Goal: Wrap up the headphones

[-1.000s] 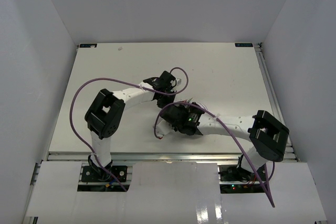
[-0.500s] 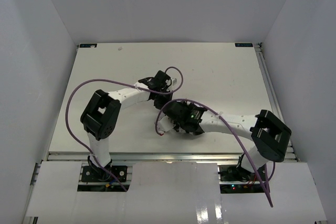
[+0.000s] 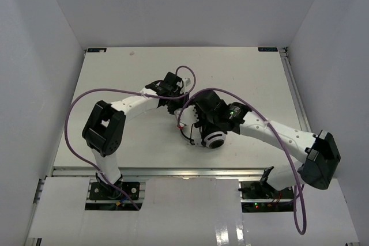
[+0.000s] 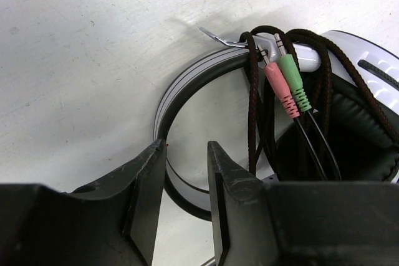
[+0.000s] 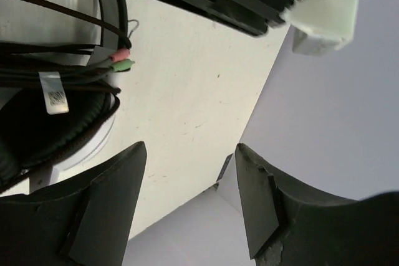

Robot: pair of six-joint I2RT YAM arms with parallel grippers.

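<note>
Overhead, left to right: the left arm (image 3: 135, 103) reaches up and right from the lower left, across the pale counter (image 3: 115, 67) toward centre frame. The headphones (image 3: 212, 140) lie on the counter at centre frame, a little below the point where the two wrists meet, with a round ringed face turned upward. The right arm (image 3: 294, 138) comes in from the lower right, its wrist above the headphones.

Left wrist view: the left hand (image 4: 185, 154) is at the bottom of the frame, fingers part-way open with a plain gap, gripping nothing. Past the gap the headband (image 4: 187, 82) arcs white and black from centre to upper right. A dark braided cable (image 4: 252, 116) is looped over the band in several turns at upper right. The pink plug (image 4: 279, 88) and green plug (image 4: 298, 91) lie side by side against those turns, metal tips pointing up-left. A black ear pad (image 4: 368, 135) sits at the right edge.

Right wrist view: the cable bundle crosses the headphones at upper left, with a white label (image 5: 53, 93) hanging on it. Both plugs poke out just right of the bundle. The right hand (image 5: 190, 154) is at the bottom, fingers set wide apart with nothing between them and bare counter showing through the gap.
</note>
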